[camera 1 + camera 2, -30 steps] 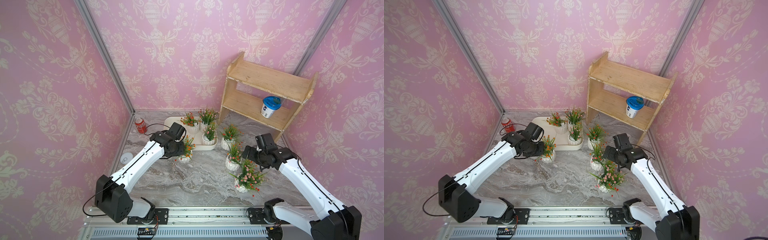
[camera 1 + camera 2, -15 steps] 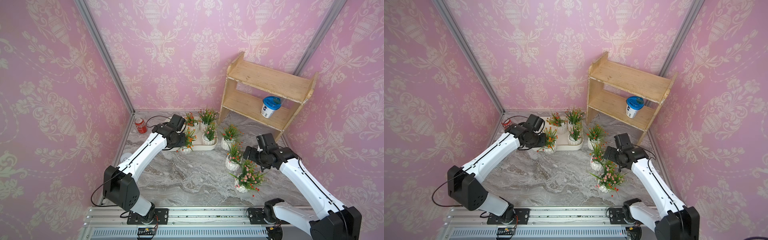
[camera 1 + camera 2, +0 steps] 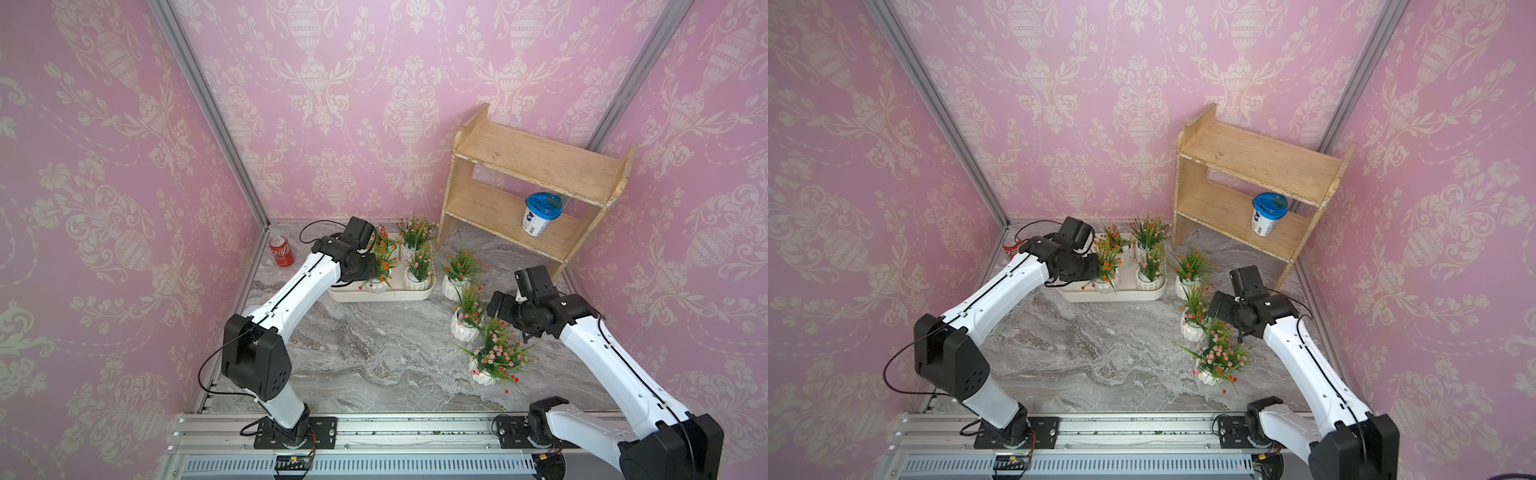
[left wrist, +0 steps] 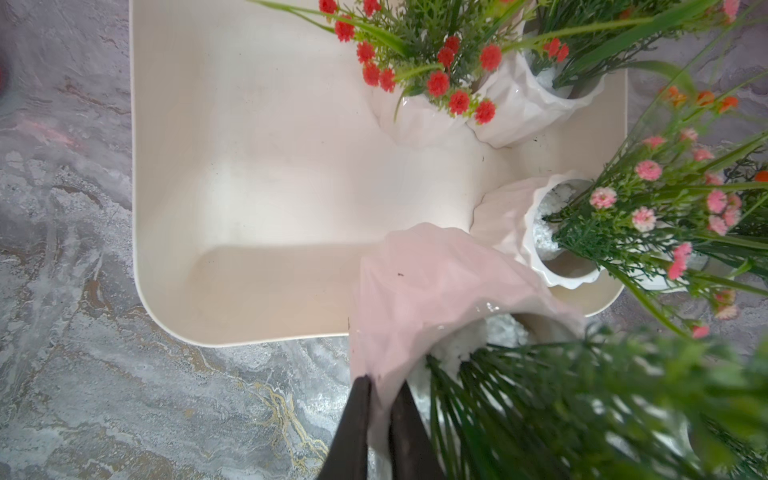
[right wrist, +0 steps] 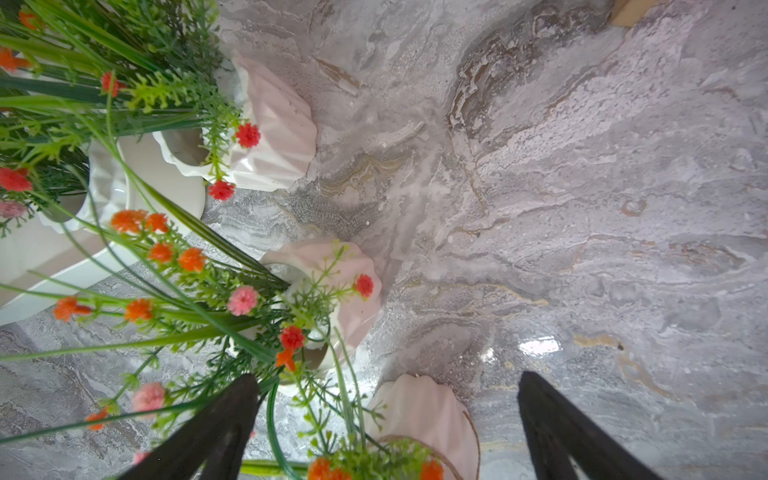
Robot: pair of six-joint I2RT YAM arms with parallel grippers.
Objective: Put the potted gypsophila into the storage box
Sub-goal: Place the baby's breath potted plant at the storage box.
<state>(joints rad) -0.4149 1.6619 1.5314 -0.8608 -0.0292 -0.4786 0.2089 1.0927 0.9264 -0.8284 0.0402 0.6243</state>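
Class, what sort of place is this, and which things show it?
Probably a staged robot test cell, not a home: wallpaper panels joined by metal posts, left arm and right arm bolted to a rail.

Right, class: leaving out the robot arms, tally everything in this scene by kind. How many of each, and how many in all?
pots: 7
box: 1
shelf: 1
can: 1
cup: 1
white round thing: 1
Total: 12

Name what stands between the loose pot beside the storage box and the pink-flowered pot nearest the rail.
A third potted gypsophila, with orange-red blossoms, stands between them; both top views show it.
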